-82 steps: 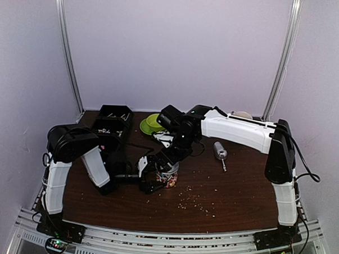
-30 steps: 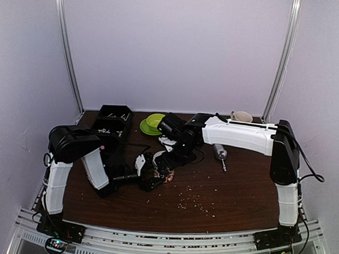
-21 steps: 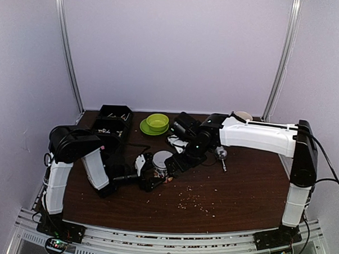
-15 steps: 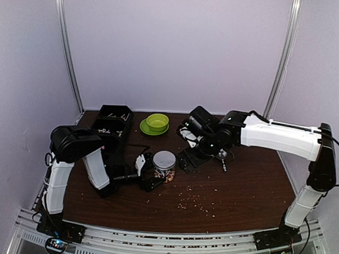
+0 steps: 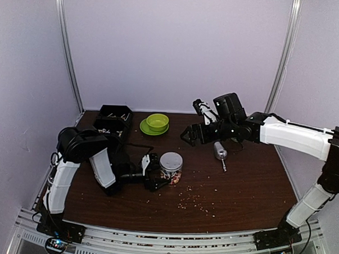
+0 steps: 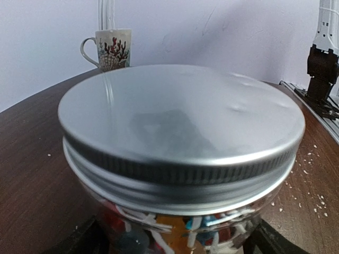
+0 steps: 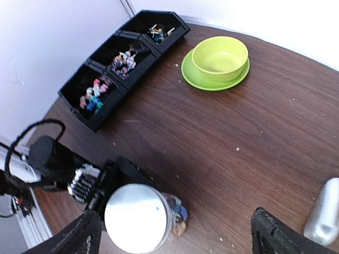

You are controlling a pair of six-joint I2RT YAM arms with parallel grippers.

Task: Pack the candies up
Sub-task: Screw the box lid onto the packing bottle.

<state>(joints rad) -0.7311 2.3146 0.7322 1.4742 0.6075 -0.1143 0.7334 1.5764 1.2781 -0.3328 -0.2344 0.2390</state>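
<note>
A glass jar (image 5: 171, 168) with a silver screw lid (image 6: 180, 121) stands on the brown table, left of the middle. Coloured candies (image 6: 212, 235) show through its glass, and also in the right wrist view (image 7: 178, 218). My left gripper (image 5: 156, 175) is shut on the jar low down, with a finger (image 6: 79, 242) on each side. My right gripper (image 5: 193, 135) is open and empty, raised behind and to the right of the jar. Its fingers (image 7: 74, 238) frame the lid (image 7: 139, 217) from above. More candies (image 7: 94, 98) lie in a black three-part bin (image 5: 112, 122).
A green bowl on a green plate (image 5: 156, 123) stands at the back by the bin. A silver cylinder (image 5: 219, 151) lies right of the middle. A patterned mug (image 6: 108, 48) stands at the far edge. Pale crumbs (image 5: 195, 202) are scattered in front of the jar.
My right arm has drawn back from the jar, up and to the right, leaving the silver lid on it. My left gripper stays on the jar, which has shifted slightly right.
</note>
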